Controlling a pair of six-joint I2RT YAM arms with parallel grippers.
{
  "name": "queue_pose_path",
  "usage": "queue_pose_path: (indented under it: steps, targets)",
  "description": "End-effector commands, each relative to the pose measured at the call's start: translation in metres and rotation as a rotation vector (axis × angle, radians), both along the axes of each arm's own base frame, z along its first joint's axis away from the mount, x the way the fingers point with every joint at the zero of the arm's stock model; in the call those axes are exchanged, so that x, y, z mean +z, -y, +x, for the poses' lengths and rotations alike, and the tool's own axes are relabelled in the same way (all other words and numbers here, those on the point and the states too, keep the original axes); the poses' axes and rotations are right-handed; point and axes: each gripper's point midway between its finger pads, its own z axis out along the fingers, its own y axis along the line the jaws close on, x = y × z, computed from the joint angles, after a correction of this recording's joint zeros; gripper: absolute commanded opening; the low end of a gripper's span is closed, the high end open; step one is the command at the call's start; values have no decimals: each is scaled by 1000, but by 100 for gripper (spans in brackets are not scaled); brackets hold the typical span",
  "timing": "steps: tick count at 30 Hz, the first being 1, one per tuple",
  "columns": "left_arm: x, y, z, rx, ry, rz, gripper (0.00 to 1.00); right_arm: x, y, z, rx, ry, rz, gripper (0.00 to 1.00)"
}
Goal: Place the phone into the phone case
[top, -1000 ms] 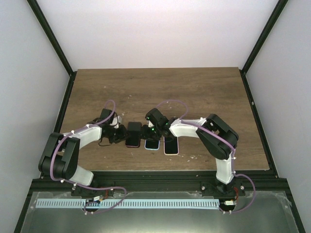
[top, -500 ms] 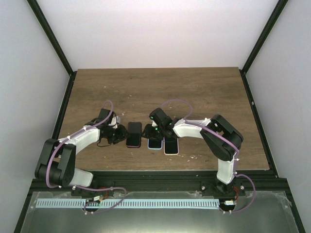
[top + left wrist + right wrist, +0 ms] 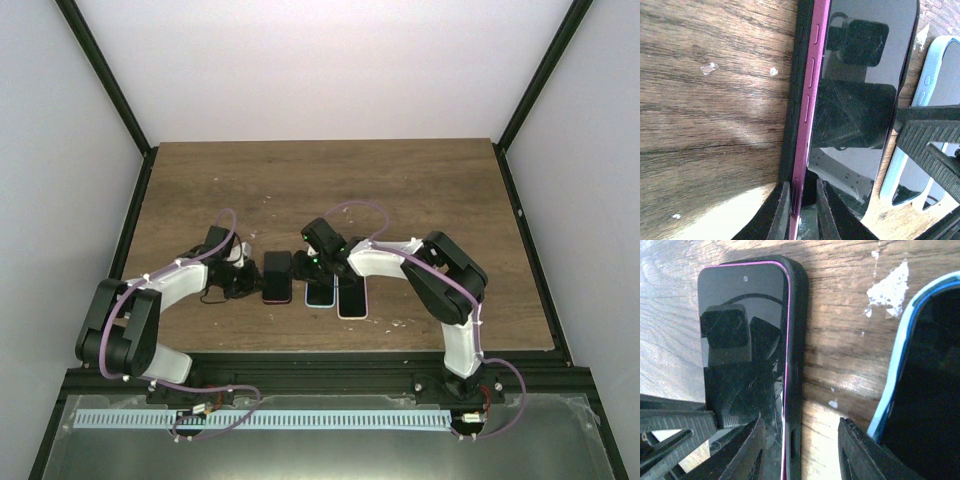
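Observation:
The phone has a dark screen and a magenta frame. It lies in the black phone case on the table, and its left edge stands up above the case wall. My left gripper is shut on that magenta edge. From above, the phone sits between my left gripper and my right gripper. In the right wrist view my right gripper is open. One finger is over the phone, the other over bare wood, straddling the case's right wall.
A light-blue cased phone lies just right of the task phone, and shows as the light-blue cased phone in the right wrist view. A white-cased phone lies beside it. The table's near edge runs close below them.
The left jaws have narrowed onto the phone's magenta edge. The right gripper has shifted slightly left toward the phone. The phone has stayed in about the same place.

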Motion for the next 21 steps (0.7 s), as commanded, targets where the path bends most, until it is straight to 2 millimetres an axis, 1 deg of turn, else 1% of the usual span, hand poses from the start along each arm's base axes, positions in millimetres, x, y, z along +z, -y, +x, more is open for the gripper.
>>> queue_pose_path:
  steps: [1,4,6,9,13,15,17,21]
  targets:
    - [-4,6,6,18,-9,-26,17,-6,-8,6,-12,-4,-11,41]
    - [1,9,9,28,0,-49,18,-4,-14,7,-8,-11,20,39]
    - [2,10,11,30,6,-59,16,-2,-20,6,2,-20,52,37]
    - [-3,9,11,30,-6,-45,13,0,-27,4,12,-39,92,37]
    - [-7,4,11,31,-4,-9,13,2,-28,0,18,-51,140,37]
    - [-6,4,11,30,-3,-8,13,11,-29,-2,20,-42,207,37]
    - [-2,5,11,34,0,-24,13,25,-29,0,22,-10,292,37]
    - [2,7,10,38,3,-44,14,42,-33,0,51,9,374,37]
